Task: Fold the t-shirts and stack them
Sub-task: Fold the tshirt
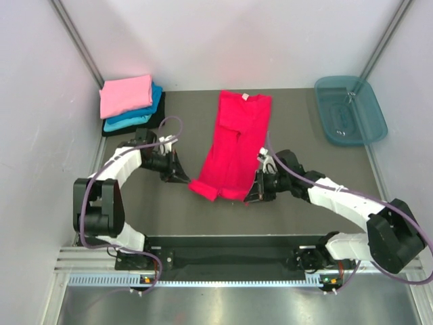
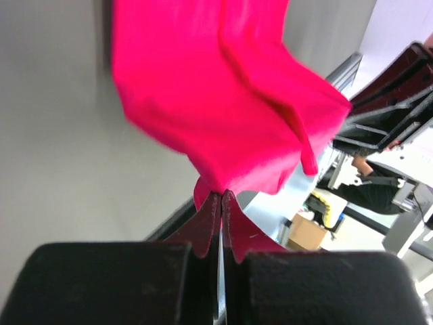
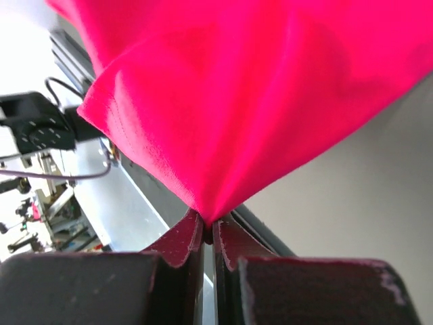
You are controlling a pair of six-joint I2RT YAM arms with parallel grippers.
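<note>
A crimson-red t-shirt (image 1: pixel 233 145) lies lengthwise in the middle of the table, sides folded in, collar at the far end. My left gripper (image 1: pixel 184 177) is shut on its near left corner, and red cloth (image 2: pixel 216 101) bunches out from the closed tips. At the near right corner my right gripper (image 1: pixel 251 196) is shut on the hem, with red fabric (image 3: pixel 257 95) fanning up from the pinch. Both near corners are raised a little. A folded stack sits at the far left: pink t-shirt (image 1: pixel 126 95) on top, turquoise (image 1: pixel 132 119) beneath, black (image 1: pixel 157 119) at the bottom.
A translucent teal plastic tub (image 1: pixel 350 110) stands at the far right corner. White walls close in the table on the left, right and back. The arm bases and a metal rail (image 1: pixel 223 279) run along the near edge.
</note>
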